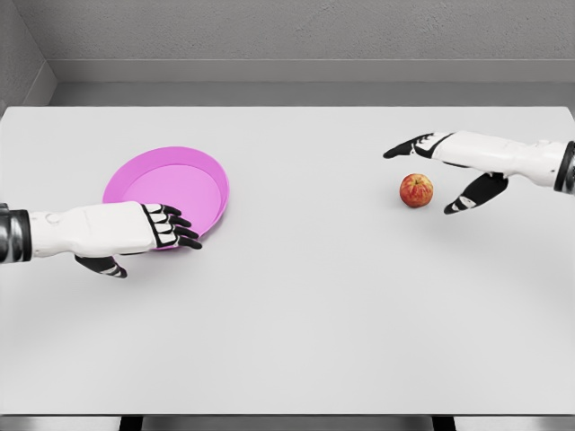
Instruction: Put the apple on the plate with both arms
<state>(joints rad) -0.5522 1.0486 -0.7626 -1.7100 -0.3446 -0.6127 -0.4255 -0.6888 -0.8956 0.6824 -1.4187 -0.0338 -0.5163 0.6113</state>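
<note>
Small round red and yellow apple (416, 190) near the right edge of the flat white table (296, 314), well apart from the shallow round pink plastic plate (202, 162) near the left edge. White right hand (440, 175) with black fingers spread wide, holding nothing, cupped around the apple's right side, thumb in front and fingers behind, not touching. Likely so to close in and grab. White left hand (148, 229) with black fingers loose and open, holding nothing, resting over the plate's near rim. Probably there to keep the plate from sliding, or to bring it closer. Apple not yet picked up. Plate empty.
</note>
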